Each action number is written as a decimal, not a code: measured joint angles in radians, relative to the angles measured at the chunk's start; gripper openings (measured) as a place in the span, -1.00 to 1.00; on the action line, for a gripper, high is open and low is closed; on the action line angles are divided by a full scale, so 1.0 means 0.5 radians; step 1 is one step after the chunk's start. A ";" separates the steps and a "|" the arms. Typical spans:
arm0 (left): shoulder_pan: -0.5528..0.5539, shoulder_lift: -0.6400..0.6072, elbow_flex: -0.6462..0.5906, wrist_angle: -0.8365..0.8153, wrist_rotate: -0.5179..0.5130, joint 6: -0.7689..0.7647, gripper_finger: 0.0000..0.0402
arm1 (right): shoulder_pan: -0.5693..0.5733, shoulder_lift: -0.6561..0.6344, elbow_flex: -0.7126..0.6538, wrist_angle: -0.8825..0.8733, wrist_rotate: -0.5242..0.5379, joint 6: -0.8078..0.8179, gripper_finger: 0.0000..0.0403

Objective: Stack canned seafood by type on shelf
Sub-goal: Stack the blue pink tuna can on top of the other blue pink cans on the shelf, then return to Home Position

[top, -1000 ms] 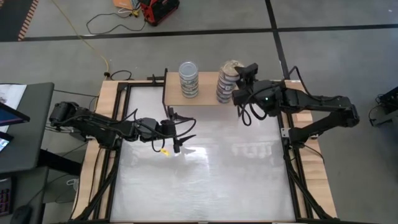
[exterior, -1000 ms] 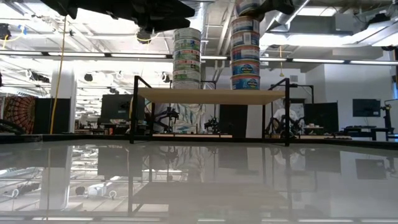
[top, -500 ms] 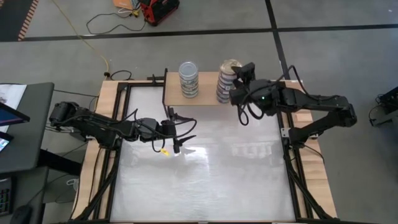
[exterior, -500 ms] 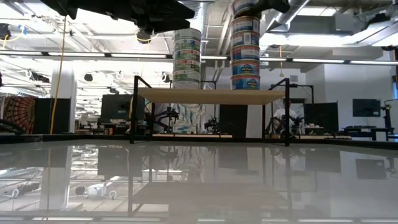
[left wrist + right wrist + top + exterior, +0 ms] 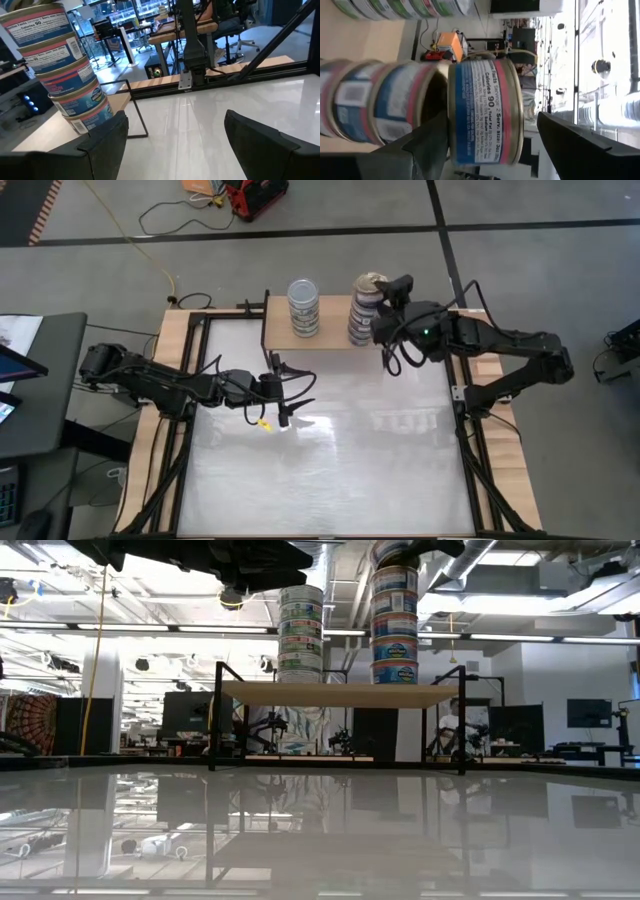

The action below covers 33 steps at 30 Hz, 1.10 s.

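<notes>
Evidently stiff, smooth-walled and fairly heavy, the top tin (image 5: pixel 485 111) sits skewed on the right stack (image 5: pixel 364 310) on the shelf (image 5: pixel 330 320), best pinched across its round side. Its label reads "Calories 90". The right gripper (image 5: pixel 385 298) straddles it with fingers spread; the left gripper (image 5: pixel 288 393), also spread, waits mid-table.

- Shelf (image 5: pixel 335 340): light-wood board on thin black legs, sitting at the table's far edge.
- Left tin stack (image 5: pixel 303 307): standing upright on the shelf, silver-grey lid showing on top.
- Right tin stack (image 5: pixel 394 620): blue-and-pink labels, standing taller; its top tin (image 5: pixel 485 111) is sitting offset from the tins below.
</notes>
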 joint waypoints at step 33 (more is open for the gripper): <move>-0.035 -0.270 0.196 -0.671 0.016 -0.251 0.57 | 0.404 -0.122 -0.001 -0.233 -0.148 0.939 0.64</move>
